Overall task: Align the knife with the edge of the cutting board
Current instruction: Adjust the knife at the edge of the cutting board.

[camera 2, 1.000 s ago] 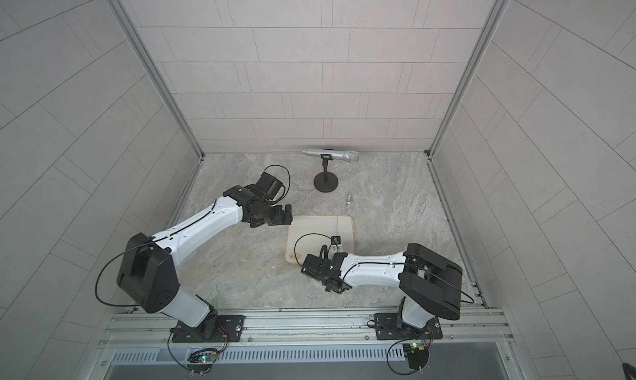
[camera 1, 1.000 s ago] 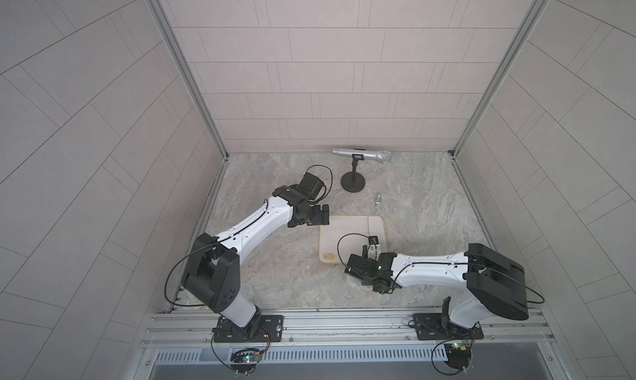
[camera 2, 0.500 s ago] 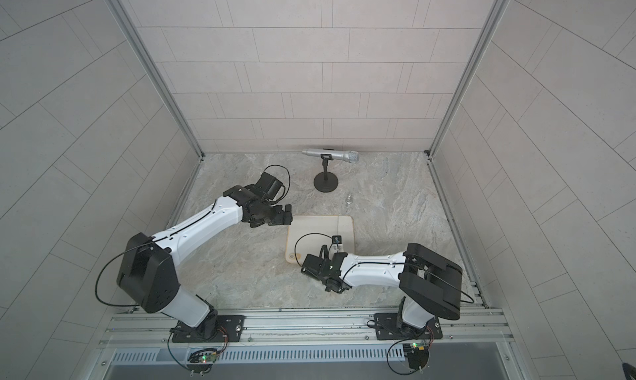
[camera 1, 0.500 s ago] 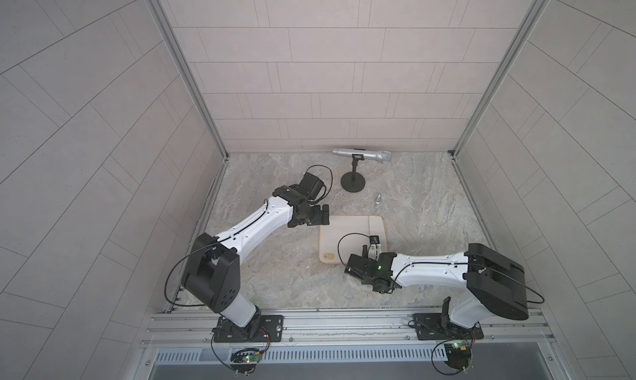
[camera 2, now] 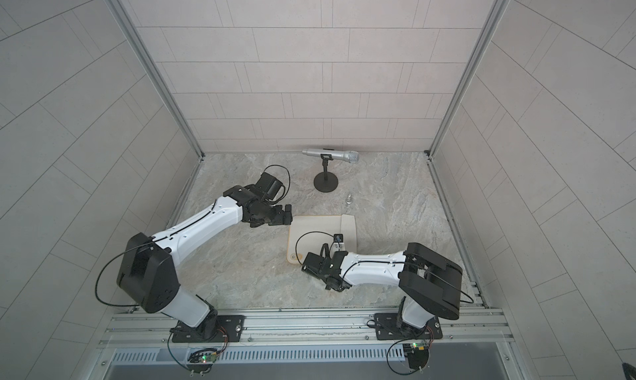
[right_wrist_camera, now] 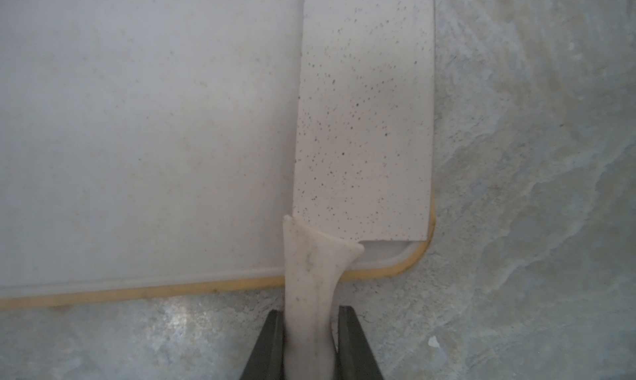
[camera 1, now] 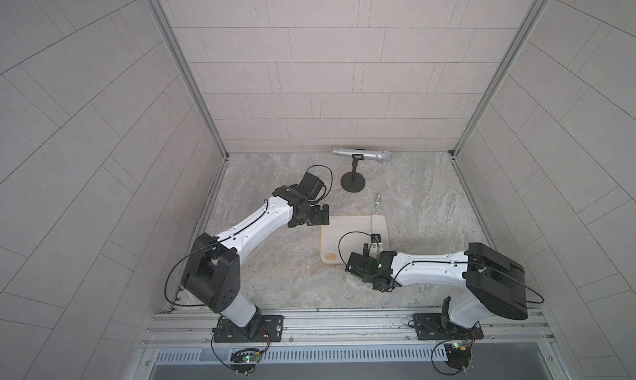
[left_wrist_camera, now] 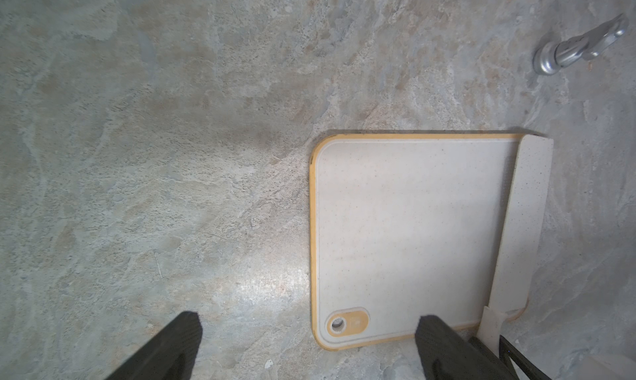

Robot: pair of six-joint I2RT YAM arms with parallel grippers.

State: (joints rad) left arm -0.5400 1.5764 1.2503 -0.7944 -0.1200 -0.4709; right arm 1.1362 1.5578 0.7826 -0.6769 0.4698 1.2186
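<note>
The knife [right_wrist_camera: 364, 120] is lying flat on the cutting board [right_wrist_camera: 137, 120], its broad speckled blade running along the board's side nearest the right arm. The blade's outer long edge is sitting over the tan rim, so the rim is showing only at the rounded near corner. In the left wrist view the knife [left_wrist_camera: 523, 223] is leaning a little, and its far end is poking just past the board's far corner. The handle is sticking out beyond the near edge, over the desk [camera 1: 430, 206].

The right end effector [right_wrist_camera: 309, 323] is pinching that handle, one dark finger pressed against each side. The left end effector [left_wrist_camera: 308, 326] is hanging spread wide and empty near the board's opposite side. I cannot tell whether it is touching the board.

The alignment is looking nearly done, so the risk is lying mostly in the letting go. Nothing is visibly bracing the board, so a sideways nudge from the right arm could be sliding board and knife together. If the fingers are opening unevenly, the handle could be swinging and turning the blade off the rim line. With the blade already overhanging slightly, a small outward push could be tipping it onto the desk.

Well beyond the board, a microphone [camera 1: 361, 154] on its stand and a small metal piece [camera 1: 378, 198] are sitting out of the way.
</note>
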